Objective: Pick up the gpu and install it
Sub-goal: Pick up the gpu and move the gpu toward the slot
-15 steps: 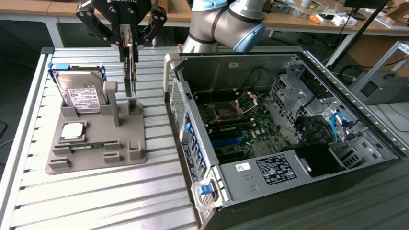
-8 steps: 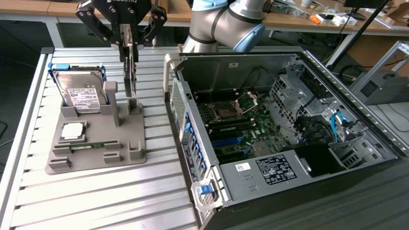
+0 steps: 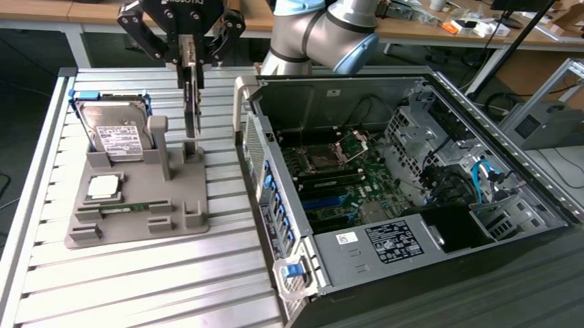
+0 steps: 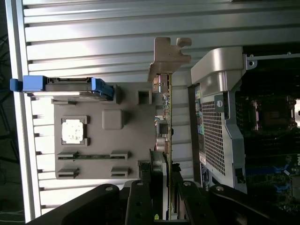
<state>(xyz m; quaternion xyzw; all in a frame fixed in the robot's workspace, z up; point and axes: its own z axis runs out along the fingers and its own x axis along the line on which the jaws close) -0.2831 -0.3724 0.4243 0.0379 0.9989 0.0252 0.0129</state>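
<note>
Grey moulded fixture (image 3: 137,198) on the slatted aluminium table (image 3: 137,273) is where the work stands: the pick is at its grasp stage and none of the install shows as done. The gripper (image 3: 191,60) hangs over the fixture with its jaws drawn narrow, and they look closed on the upper edge of the gpu (image 3: 191,109), which runs straight down from between them, upright and edge-on. The card's lower end is at the fixture's slotted post directly below the jaws; whether it has cleared the post or rests in it, I cannot tell.

From the wrist view the gpu (image 4: 166,112) is a thin line leading away from the gripper (image 4: 166,180), with small components along a brownish board edge and a dark bulk on one face near the jaws. The fan and end bracket are too edge-on to make out.

Off to one side of the jaws, in the same fixture, stand the hard drive (image 3: 114,130) in its blue caddy, a processor chip (image 3: 103,186) and a memory stick (image 3: 128,207). On the jaws' other side, just beside the fixture, the open computer case (image 3: 411,205) lies with its motherboard (image 3: 338,178) bare, and I judge the expansion slots unfilled.
</note>
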